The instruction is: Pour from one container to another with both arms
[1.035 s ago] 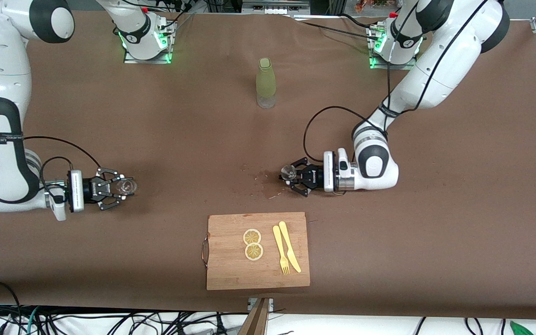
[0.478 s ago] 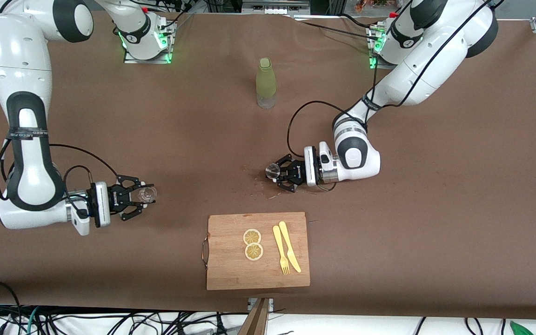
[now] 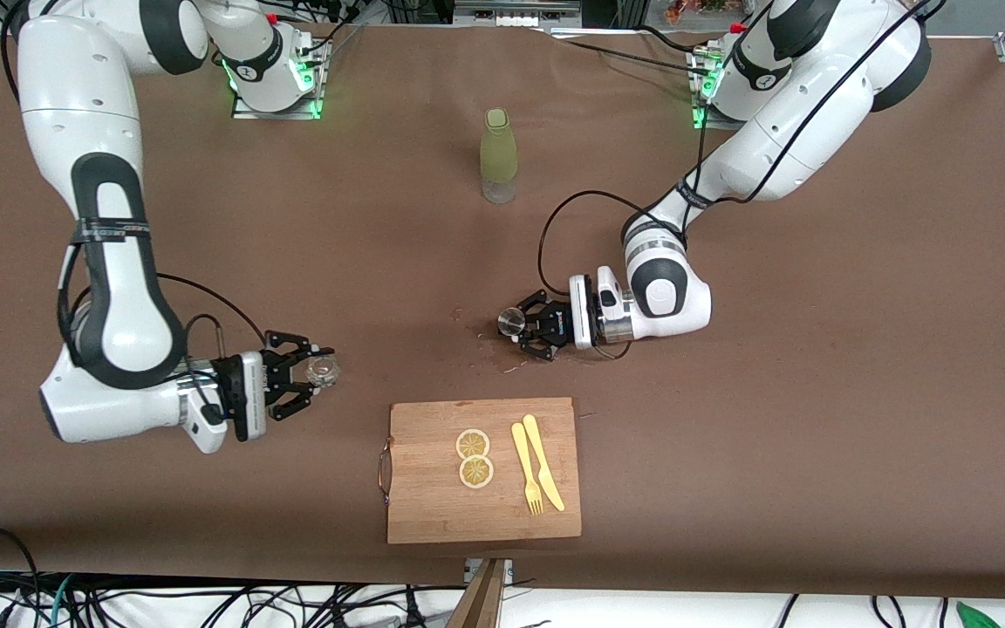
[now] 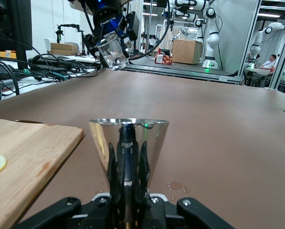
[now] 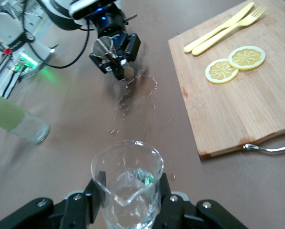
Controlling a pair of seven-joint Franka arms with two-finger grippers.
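Note:
My right gripper (image 3: 315, 373) (image 5: 128, 202) is shut on a clear glass beaker (image 3: 324, 372) (image 5: 127, 183) with a pouring lip and a little clear liquid in it. It hangs upright over the bare table, off the wooden board's handle end. My left gripper (image 3: 522, 324) (image 4: 128, 183) is shut on a shiny metal cone-shaped cup (image 3: 512, 321) (image 4: 128, 140), held upright low over a wet patch (image 3: 492, 337). Each wrist view shows the other arm's vessel farther off: the beaker (image 4: 111, 47) and the metal cup (image 5: 104, 46). The two vessels are well apart.
A wooden cutting board (image 3: 433, 506) (image 5: 238, 109) lies near the front edge, carrying two lemon slices (image 3: 474, 458), a yellow fork (image 3: 526, 471) and a yellow knife (image 3: 544, 462). A green bottle (image 3: 499, 157) (image 5: 11, 119) stands mid-table, toward the arms' bases.
The right arm has carried the beaker steadily toward the board and the middle of the table. The left arm shifted the metal cup slightly toward the right arm, then held still.

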